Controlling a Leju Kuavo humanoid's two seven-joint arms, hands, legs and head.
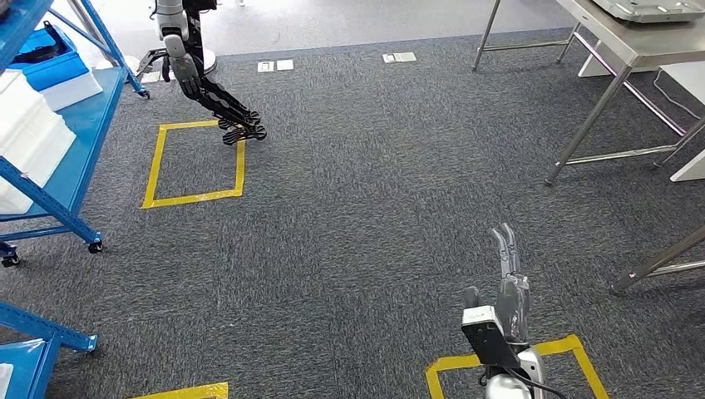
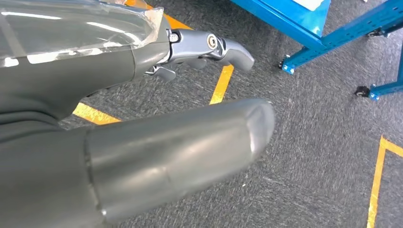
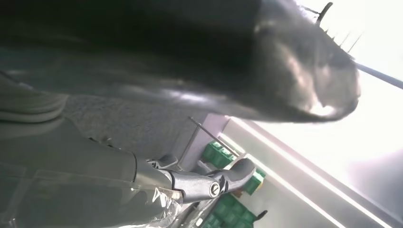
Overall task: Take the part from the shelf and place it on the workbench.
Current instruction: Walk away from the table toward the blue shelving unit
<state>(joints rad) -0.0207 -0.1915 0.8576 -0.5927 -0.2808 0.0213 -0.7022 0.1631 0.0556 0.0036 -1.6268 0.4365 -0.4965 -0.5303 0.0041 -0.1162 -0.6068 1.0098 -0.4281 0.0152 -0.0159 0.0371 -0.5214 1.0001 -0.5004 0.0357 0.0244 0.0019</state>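
Right hand (image 1: pixel 509 287) stretches forward over carpet (image 1: pixel 357 216), fingers extended, holding nothing.

The head view looks down from high at the carpet (image 1: pixel 349 224) and the blue shelf (image 1: pixel 58 166). The left wrist view sits close behind its hand (image 2: pixel 142 142) and sees the same carpet and shelf. The right wrist view looks past its hand (image 3: pixel 190 183) toward green bins (image 3: pixel 223 154).

Even light up top, messy at my wrists.
My right wrist view is blown out white; my thumb (image 2: pixel 180 152) blurs close up, tape glares.
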